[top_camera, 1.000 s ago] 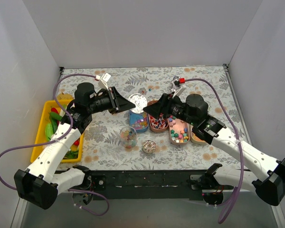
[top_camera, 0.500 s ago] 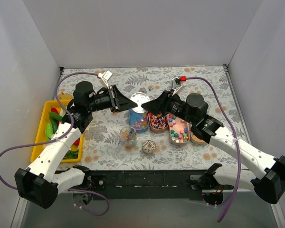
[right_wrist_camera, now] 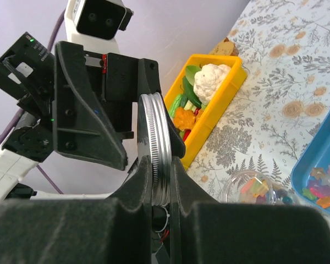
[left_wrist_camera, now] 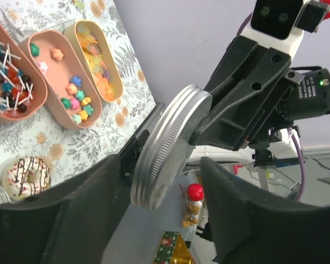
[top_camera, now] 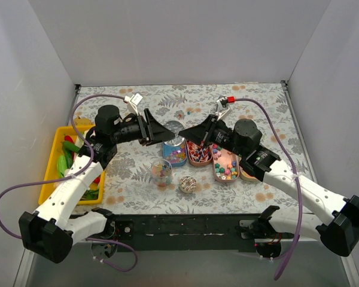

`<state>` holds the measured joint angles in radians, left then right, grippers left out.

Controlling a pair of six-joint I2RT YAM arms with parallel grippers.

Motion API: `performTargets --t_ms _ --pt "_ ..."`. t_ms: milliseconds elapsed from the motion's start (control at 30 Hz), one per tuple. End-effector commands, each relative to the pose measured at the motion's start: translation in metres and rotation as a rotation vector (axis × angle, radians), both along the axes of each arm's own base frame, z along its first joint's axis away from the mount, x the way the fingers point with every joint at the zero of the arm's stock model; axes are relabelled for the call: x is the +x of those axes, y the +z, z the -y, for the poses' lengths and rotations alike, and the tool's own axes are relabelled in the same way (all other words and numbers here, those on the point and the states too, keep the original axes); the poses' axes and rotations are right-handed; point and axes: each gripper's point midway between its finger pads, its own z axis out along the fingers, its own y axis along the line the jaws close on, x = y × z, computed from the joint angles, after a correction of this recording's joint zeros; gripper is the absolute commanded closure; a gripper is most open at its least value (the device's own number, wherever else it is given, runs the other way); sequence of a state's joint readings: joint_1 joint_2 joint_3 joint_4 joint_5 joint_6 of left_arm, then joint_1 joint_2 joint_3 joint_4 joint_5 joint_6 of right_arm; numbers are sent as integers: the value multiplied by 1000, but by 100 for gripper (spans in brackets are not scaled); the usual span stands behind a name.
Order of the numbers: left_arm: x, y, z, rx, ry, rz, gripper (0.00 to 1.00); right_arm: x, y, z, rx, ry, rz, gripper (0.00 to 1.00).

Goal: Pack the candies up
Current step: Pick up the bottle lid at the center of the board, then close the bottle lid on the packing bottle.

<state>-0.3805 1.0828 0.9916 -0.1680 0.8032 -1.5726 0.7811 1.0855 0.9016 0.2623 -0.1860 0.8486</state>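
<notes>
Above the middle of the table we see the two arms meet nose to nose around a silver metal jar lid, which is held roughly flat in the air. The right gripper has its jaws clenched on the lid, pinching it from both faces; its own wrist view shows the rim edge-on between the fingers. The left gripper straddles the same lid with its jaws released. In the left wrist view a clear gap shows between the lid and the finger on the right, so it grasps nothing. The candies lie below the grippers, toward the near edge of the table, sorted into four oval trays set side by side. These are a blue tray of small bright pieces, a pink tray of lollipops on white sticks, a second pink tray of star-shaped sweets and a tan tray of yellow gummies. Just nearer than the blue tray stands an open glass jar with multicoloured candies in it. Beside the jar lies a round white piece streaked with brown. Along the left edge of the table sits a yellow bin of toy vegetables.
</notes>
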Motion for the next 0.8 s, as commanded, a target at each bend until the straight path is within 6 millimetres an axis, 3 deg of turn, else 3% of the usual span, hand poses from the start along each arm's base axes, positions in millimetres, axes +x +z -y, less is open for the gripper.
performTargets --t_ms 0,100,133,167,267,333,367,433,533,767 --pt "1 -6 -9 74 64 37 25 -5 -1 -2 35 22 -35 99" --pt "21 -13 -28 184 221 50 10 -6 -16 -2 13 22 -102 99" --pt "30 -27 -43 259 323 18 3 -8 -20 -2 8 27 -114 99" --pt "36 -25 -54 304 391 36 2 -8 -30 -3 -15 30 -142 99" --pt "47 -49 -101 485 633 -37 2 -13 -58 -10 -82 71 -240 99" --pt "42 -59 -119 562 699 -70 2 -20 -71 -14 -107 117 -301 99" --pt "40 -63 -123 585 702 -70 2 -18 -81 -18 -125 129 -326 99" --pt "31 -74 -127 611 697 -114 2 -19 -82 -23 -150 178 -346 99" --pt "16 -95 -127 632 668 -182 3 -20 -107 -38 -216 265 -420 99" --pt "-21 -140 -123 667 553 -301 24 -27 -136 -49 -263 377 -477 99"
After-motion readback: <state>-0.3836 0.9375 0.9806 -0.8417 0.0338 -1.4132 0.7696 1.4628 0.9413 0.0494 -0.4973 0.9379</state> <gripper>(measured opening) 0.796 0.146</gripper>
